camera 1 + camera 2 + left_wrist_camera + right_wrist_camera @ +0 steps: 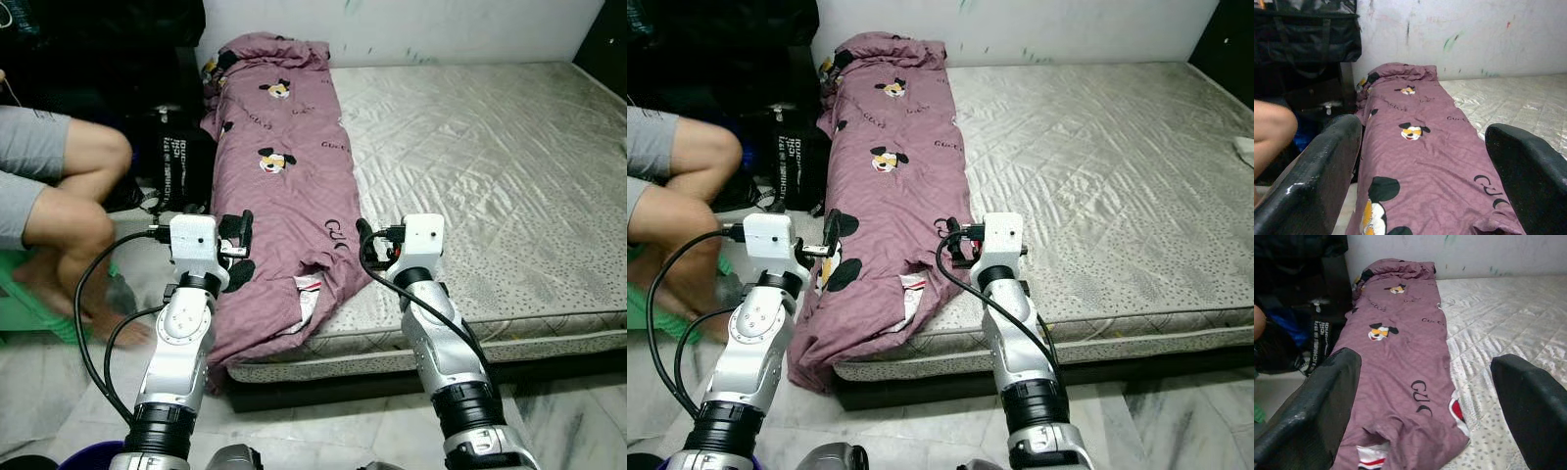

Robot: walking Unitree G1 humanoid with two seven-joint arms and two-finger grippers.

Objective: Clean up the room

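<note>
Both arms reach forward at the bed's (509,196) near edge. The left claw (1420,196) and right claw (1425,416) are spread, holding nothing. The blanket (284,166), mauve with cartoon prints, lies lengthwise along the bed's left side, its near end overhanging the edge, just ahead of both claws.

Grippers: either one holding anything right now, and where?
Nothing held. Left gripper and right gripper are open above the purple blanket's near end.
</note>
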